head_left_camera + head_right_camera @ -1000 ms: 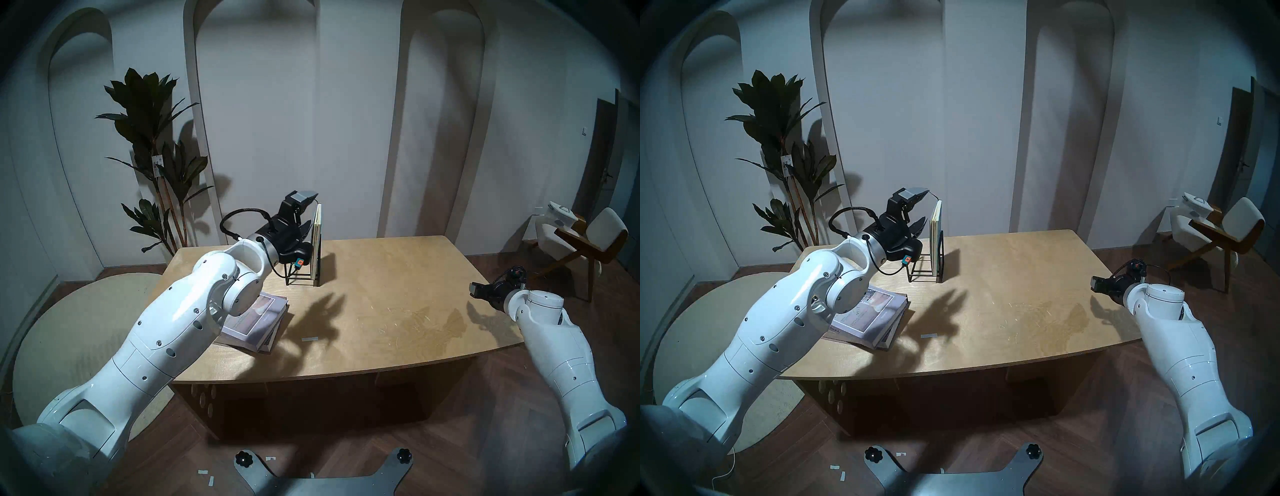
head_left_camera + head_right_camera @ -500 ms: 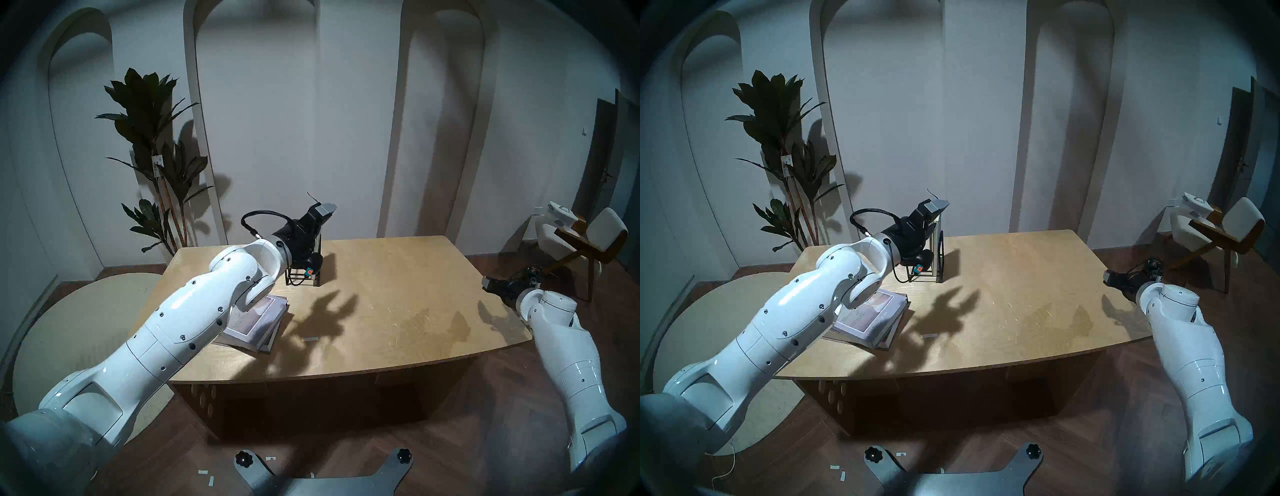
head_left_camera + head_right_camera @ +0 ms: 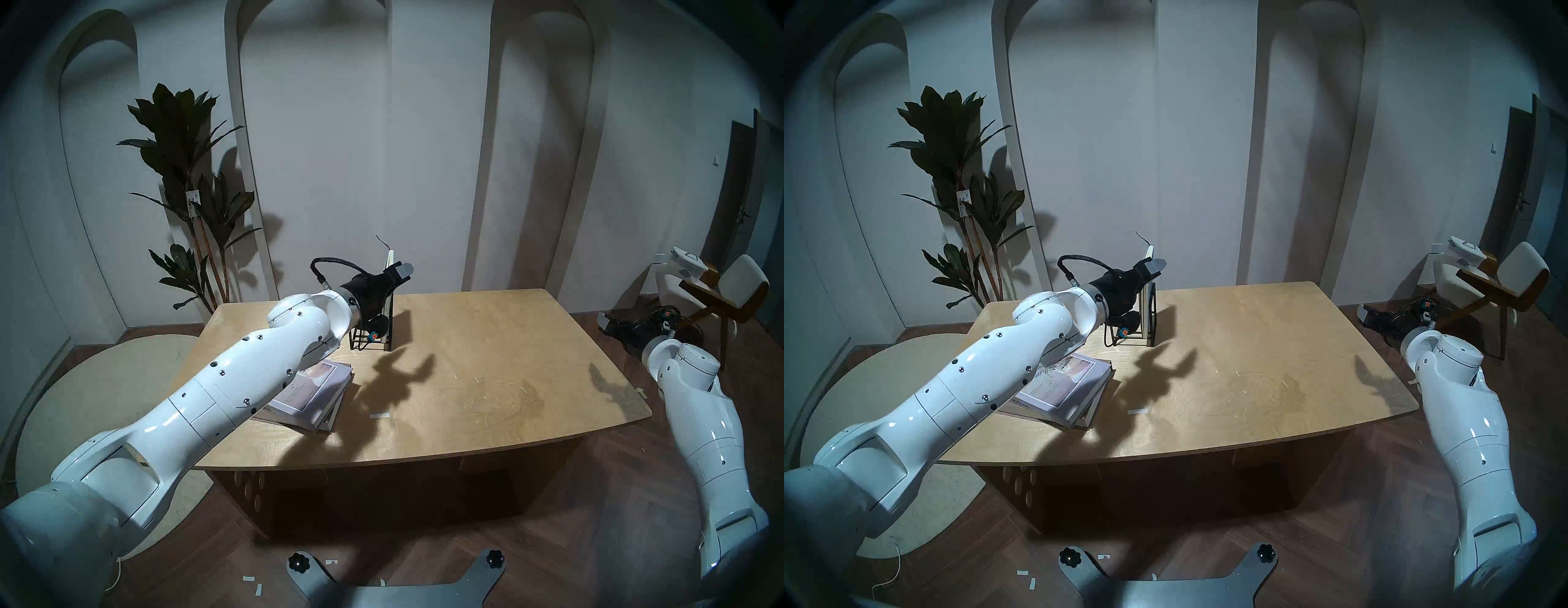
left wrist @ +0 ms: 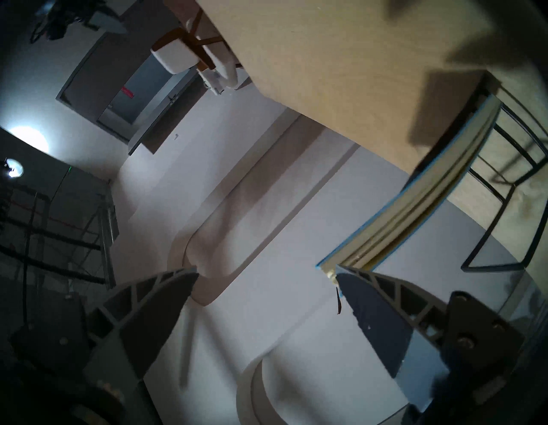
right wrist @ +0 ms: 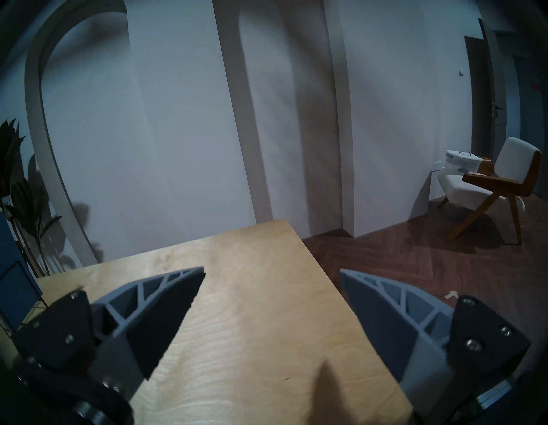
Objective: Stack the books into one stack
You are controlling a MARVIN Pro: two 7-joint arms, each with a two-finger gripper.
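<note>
Head views: your left tool (image 3: 396, 276) sits level at the top of the thin blue book (image 3: 389, 271), which stands upright in the black wire rack (image 3: 373, 335) at the far side of the surface (image 3: 488, 373). Whether a finger touches the book cannot be told here. Below and behind this tool, toward you, the lavender-grey book (image 3: 312, 388) lies flat on the brown book (image 3: 335, 418); cover writing too small to read. Your right tool (image 3: 611, 327) hangs off the surface's right edge, well apart from all books.

Left wrist view (tilted): tool (image 4: 267, 274) spread wide, holding nothing. The blue book's (image 4: 421, 196) page edge runs up from the right fingertip (image 4: 364, 293), just beside it; a dark ribbon (image 4: 338, 299) hangs there. The rack's wires (image 4: 504, 190) lie beyond.

Right wrist view: tool (image 5: 272, 274) spread wide, empty, bare surface (image 5: 252, 311) under it. No legible writing.
</note>
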